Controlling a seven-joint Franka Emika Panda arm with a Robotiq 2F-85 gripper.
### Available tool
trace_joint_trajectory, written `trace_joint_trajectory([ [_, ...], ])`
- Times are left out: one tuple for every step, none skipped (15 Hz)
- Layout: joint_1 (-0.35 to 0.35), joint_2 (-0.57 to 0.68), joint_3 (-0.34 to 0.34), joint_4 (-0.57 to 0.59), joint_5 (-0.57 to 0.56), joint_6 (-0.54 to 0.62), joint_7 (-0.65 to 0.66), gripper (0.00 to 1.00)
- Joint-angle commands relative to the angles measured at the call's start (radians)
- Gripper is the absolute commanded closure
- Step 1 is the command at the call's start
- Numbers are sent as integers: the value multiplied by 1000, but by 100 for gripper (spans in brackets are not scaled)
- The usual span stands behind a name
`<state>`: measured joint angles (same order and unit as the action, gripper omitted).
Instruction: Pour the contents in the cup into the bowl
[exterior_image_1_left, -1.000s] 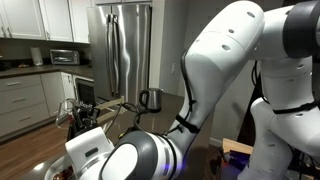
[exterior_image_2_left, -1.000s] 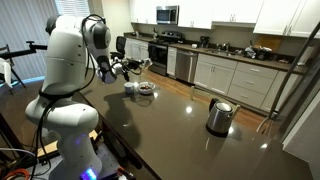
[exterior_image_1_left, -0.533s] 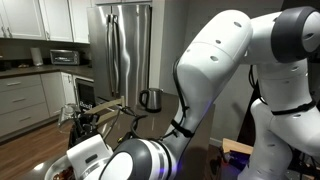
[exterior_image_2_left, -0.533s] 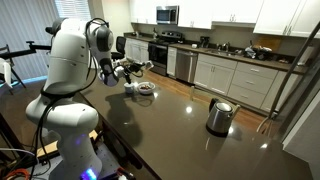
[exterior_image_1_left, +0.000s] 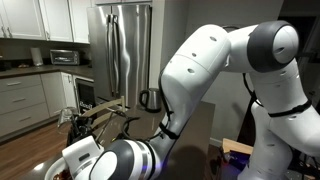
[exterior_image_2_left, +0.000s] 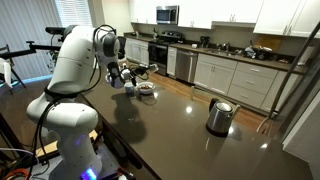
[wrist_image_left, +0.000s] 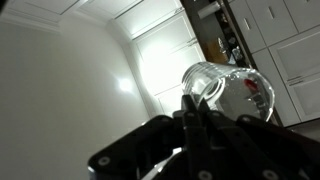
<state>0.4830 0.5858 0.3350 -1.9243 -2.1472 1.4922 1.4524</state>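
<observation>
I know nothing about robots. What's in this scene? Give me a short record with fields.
place: kitchen, dark countertop
gripper: shut on the cup
cup: clear glass, contents too hard to tell
bowl: white, on the countertop, near the gripper
kettle: steel, standing apart from the bowl
pouring: none visible

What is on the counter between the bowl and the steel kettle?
Nothing: in an exterior view the dark countertop between the bowl and kettle is bare.
</observation>
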Motion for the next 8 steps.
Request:
trace_joint_trajectory([
  [-5,19,0,40,-45,-8,-10,99],
  [0,15,2,39,-47,-13,-12,99],
  [2,12,2,37,-51,-19,-9,99],
  [6,1,4,29,-52,-30,-3,99],
  [8,0,5,29,-53,-34,-4,99],
  [16,-8,3,21,-58,-58,-3,99],
  [18,-11,5,19,-60,-70,0,99],
  [21,-10,4,18,-64,-82,-9,99],
])
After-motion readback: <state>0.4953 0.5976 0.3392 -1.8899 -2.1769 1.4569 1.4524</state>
